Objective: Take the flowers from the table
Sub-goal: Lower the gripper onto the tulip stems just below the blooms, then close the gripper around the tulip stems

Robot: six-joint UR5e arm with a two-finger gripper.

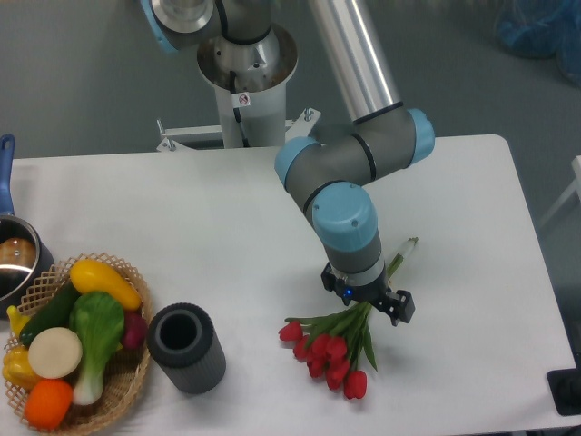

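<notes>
Gripper [367,302] low over tulip bunch [334,341] stems, finger state unclear. Risk: off-centre closure lets thin stems slip out sideways.

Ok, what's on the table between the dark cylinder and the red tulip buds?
Nothing: the camera view shows only bare white table between the cylinder and the buds.

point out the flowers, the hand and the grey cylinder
flowers [329,356], fixed camera, on the red buds
hand [368,302], fixed camera, between its fingertips
grey cylinder [193,358], fixed camera, on its ribbed side
</notes>
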